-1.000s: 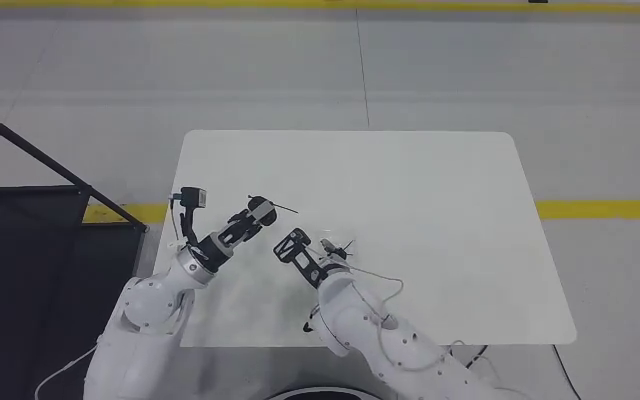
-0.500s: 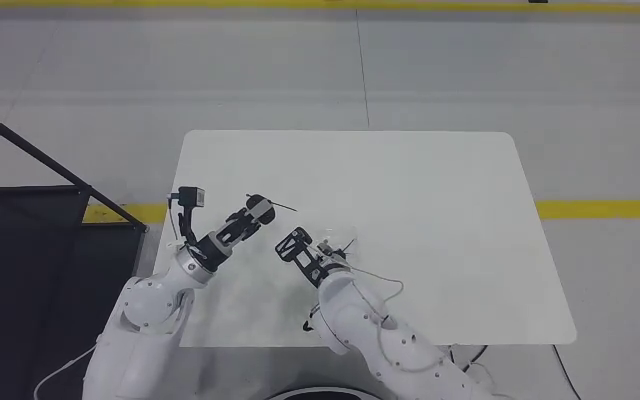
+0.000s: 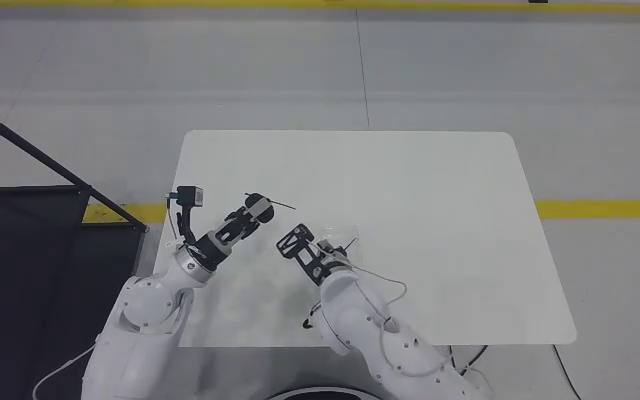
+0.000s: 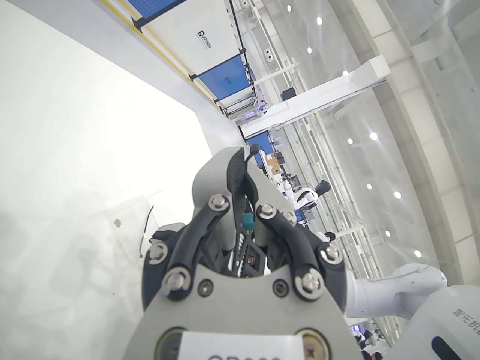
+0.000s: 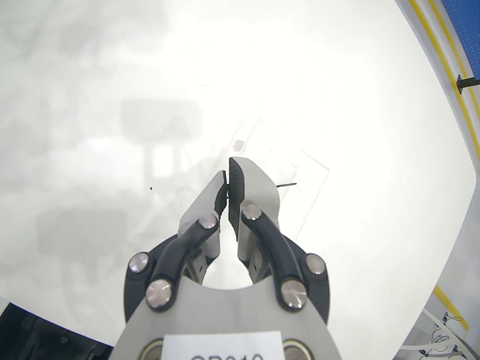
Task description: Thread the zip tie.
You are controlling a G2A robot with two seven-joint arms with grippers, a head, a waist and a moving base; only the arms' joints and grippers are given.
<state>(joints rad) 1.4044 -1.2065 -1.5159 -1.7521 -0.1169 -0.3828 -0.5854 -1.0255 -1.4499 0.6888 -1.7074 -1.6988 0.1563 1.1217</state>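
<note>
My left gripper (image 3: 258, 206) hovers over the near left part of the white table (image 3: 450, 220), shut on a thin black zip tie (image 3: 283, 206) that pokes out on both sides. In the left wrist view the tie's head (image 4: 253, 148) shows just past the closed fingertips (image 4: 237, 162). My right gripper (image 3: 335, 245) sits a little to the right of it and nearer the table's front edge. It is shut on a thin black strip whose tip (image 5: 287, 185) sticks out sideways from the gripper (image 5: 227, 174).
A clear plastic sheet (image 5: 300, 181) lies flat on the table under the right gripper. A black frame (image 3: 40, 160) and dark fabric stand off the table's left side. The table's right half and far side are bare white surface.
Both grippers have shifted only slightly and the left one stays shut on its black tie, while the right one has just closed on its own; the gap between them is about the same.
</note>
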